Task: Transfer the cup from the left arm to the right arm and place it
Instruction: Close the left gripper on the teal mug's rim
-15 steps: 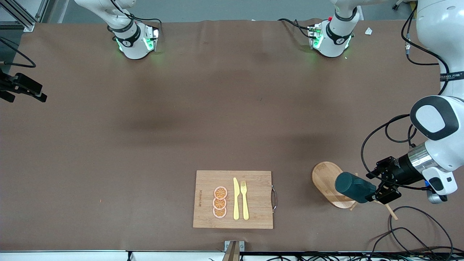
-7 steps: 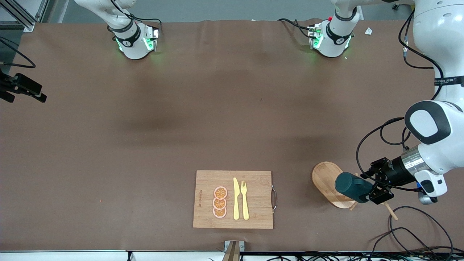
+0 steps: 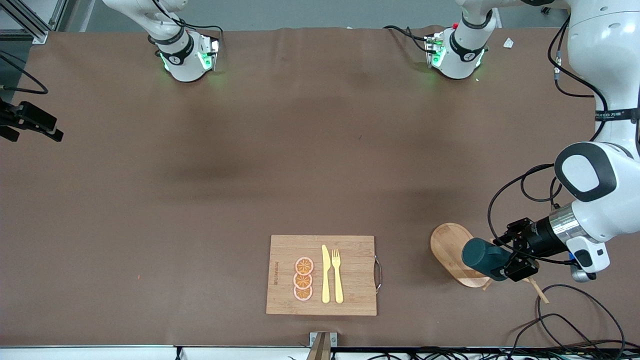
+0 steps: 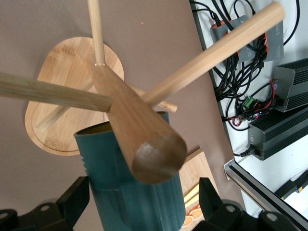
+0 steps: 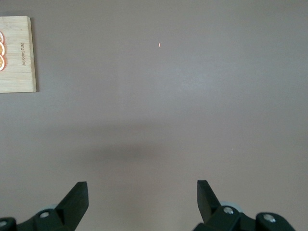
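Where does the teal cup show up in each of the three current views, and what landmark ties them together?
Front view: the cup hangs on the wooden mug rack, at the left claw, toward the left arm's end of the table.
Left wrist view: the cup fills the foreground on the rack's peg.
Right wrist view: not in it.
Shared landmark: the cutting board, whose corner shows in both wrist views.

The left arm shifts a little toward the middle of the desk, and its elbow joint now sits slightly lower in the front view. The left gripper (image 3: 506, 264) slides slightly toward the middle of the desk, closer around the cup (image 3: 484, 258), which stays over the oval wooden stand (image 3: 447, 245) near the front edge.
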`<state>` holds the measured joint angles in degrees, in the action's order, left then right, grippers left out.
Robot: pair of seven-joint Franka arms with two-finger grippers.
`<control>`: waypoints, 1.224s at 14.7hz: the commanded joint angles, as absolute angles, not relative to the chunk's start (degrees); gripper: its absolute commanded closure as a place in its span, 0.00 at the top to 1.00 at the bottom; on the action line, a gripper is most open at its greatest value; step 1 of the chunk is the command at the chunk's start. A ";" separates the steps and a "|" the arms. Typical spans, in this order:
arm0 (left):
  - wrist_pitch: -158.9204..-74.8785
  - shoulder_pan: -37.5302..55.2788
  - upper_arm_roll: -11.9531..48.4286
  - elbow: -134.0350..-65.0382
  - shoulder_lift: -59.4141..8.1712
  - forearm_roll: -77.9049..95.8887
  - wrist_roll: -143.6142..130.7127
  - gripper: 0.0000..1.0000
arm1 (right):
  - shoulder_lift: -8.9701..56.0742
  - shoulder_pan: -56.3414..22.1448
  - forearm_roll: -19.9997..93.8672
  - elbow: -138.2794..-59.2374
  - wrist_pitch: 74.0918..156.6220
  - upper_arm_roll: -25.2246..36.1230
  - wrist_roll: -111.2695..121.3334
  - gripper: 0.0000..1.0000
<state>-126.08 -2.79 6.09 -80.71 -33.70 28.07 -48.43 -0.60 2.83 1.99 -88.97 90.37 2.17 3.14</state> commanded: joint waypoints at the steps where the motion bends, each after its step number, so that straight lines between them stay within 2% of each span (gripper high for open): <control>1: -125.51 -2.72 6.06 -79.89 -34.36 29.71 -48.87 1.00 | -1.32 4.04 2.02 -89.56 90.97 1.41 3.78 1.00; 7: -125.51 -2.81 6.06 -79.80 -34.89 29.71 -48.87 0.98 | -1.32 4.04 2.11 -89.47 91.14 1.41 3.78 1.00; 13: -125.51 -2.99 6.06 -79.80 -34.89 29.71 -48.87 0.73 | -1.41 4.04 2.11 -89.47 90.62 1.41 3.69 1.00; 18: -125.33 -3.34 5.98 -79.54 -34.19 29.97 -50.19 0.71 | -1.41 4.04 2.02 -89.47 90.79 1.41 3.69 1.00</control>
